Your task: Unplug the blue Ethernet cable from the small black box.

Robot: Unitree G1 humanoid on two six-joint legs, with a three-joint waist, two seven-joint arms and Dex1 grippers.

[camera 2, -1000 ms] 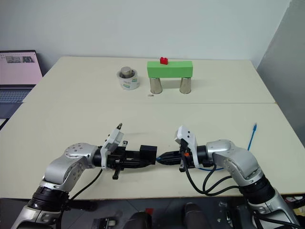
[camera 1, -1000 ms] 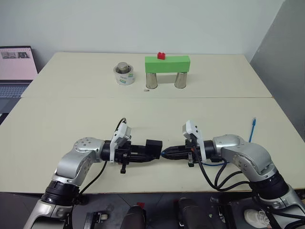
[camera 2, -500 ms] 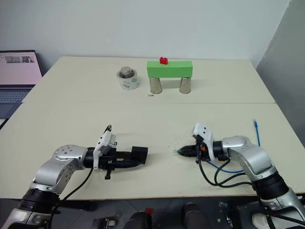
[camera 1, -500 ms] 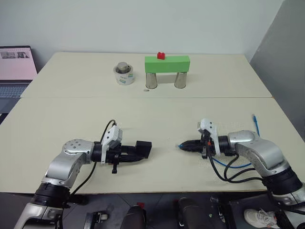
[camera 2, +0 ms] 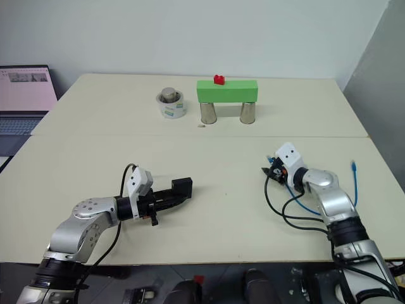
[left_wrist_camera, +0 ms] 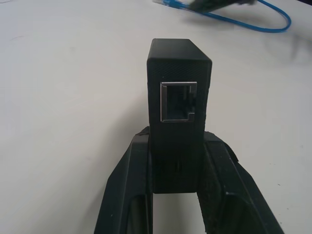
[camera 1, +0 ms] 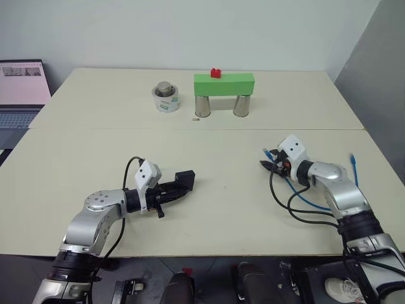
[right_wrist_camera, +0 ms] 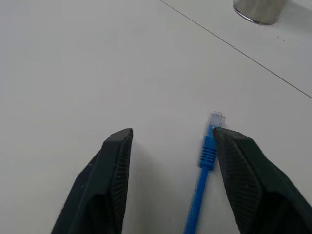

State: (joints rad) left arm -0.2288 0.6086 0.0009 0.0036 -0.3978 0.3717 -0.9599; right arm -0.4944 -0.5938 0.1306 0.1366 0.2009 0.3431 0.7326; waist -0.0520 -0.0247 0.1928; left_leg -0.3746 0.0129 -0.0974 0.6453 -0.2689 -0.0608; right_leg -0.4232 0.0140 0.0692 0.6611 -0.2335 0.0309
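Observation:
My left gripper [camera 1: 175, 188] is shut on the small black box [camera 1: 184, 180], holding it just above the table at the front left. In the left wrist view the box [left_wrist_camera: 179, 73] stands between the black fingers [left_wrist_camera: 131, 185], and its square port [left_wrist_camera: 179, 101] is empty. The blue Ethernet cable [camera 1: 311, 202] lies on the table at the right, one plug [right_wrist_camera: 215, 118] just inside one finger of my open right gripper [right_wrist_camera: 173, 134]. Its other plug [camera 1: 353, 158] lies near the table's right edge. My right gripper [camera 1: 268, 164] hovers low over the table and grips nothing.
At the back a green block [camera 1: 223, 82] with a red brick [camera 1: 216, 73] on top bridges two metal cans [camera 1: 202, 106]. A white roll [camera 1: 164, 99] holding a metal cylinder stands to their left. A laptop [camera 1: 22, 88] sits at the far left.
The two grippers have drawn apart, leaving the plug clear of the box. My right gripper swung right and farther away, then opened and released the plug. The left moved left with the box.

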